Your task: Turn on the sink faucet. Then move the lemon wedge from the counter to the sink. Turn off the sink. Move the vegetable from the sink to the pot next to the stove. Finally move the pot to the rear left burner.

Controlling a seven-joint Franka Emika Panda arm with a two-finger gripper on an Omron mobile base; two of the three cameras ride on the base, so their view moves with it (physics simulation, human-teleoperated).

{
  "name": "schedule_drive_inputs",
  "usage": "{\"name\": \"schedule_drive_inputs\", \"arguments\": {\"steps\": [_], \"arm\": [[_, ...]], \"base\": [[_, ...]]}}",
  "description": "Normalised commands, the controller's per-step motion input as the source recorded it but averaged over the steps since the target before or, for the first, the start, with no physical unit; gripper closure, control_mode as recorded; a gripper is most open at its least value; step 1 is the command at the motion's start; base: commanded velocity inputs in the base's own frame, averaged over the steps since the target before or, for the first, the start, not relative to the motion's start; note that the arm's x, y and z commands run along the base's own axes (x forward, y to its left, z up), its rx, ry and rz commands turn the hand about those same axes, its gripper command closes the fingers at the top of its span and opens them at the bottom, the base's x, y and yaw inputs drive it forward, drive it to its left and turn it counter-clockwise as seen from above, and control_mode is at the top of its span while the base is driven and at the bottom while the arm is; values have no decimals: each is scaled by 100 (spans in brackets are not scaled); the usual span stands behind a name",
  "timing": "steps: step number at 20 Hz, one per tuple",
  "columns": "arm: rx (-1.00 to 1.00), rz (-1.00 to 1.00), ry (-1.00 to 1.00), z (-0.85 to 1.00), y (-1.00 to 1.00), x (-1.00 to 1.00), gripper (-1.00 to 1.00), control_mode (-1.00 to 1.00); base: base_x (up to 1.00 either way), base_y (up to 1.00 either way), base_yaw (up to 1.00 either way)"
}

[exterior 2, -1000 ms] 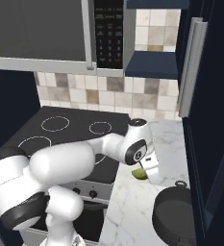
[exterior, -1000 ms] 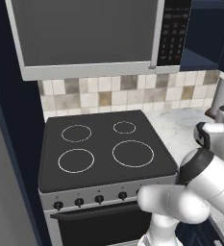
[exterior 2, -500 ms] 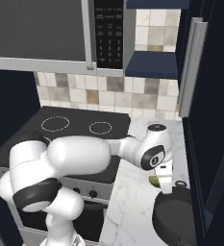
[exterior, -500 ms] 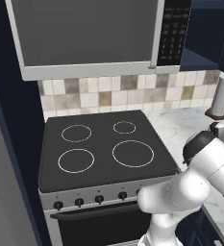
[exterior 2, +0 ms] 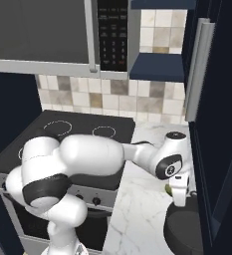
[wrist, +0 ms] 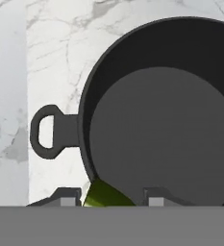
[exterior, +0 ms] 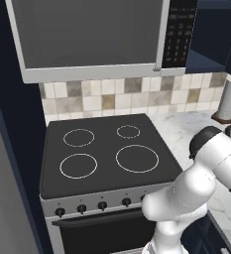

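Yellow-green, the lemon wedge [wrist: 105, 197] sits pinched between your gripper [wrist: 111, 198] tips, jaws partly closed on it, just over the pot [wrist: 161, 115] rim, so carry it inward above the pot's floor before you release.

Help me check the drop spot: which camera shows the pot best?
The hand view: it looks straight down into the pot, showing the rim, bare floor and one loop handle, with the lemon wedge at the edge. The right base view catches much of the pot too, under the gripper.
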Motion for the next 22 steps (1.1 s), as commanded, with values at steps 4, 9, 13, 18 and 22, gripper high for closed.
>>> {"name": "schedule_drive_inputs", "arguments": {"steps": [4, 9, 13, 18, 22], "arm": [[0, -8, -12, -3, -14, -39, 100, -100], [0, -7, -13, 0, 0, -68, 100, -100], [0, -6, -6, -1, -6, -39, 100, -100], [0, -3, -1, -10, -28, -11, 100, -100], [0, 0, 0, -16, -32, -10, 100, -100]], "base": [[0, 0, 0], [0, 0, 0], [0, 0, 0], [0, 0, 0], [0, 0, 0]]}}
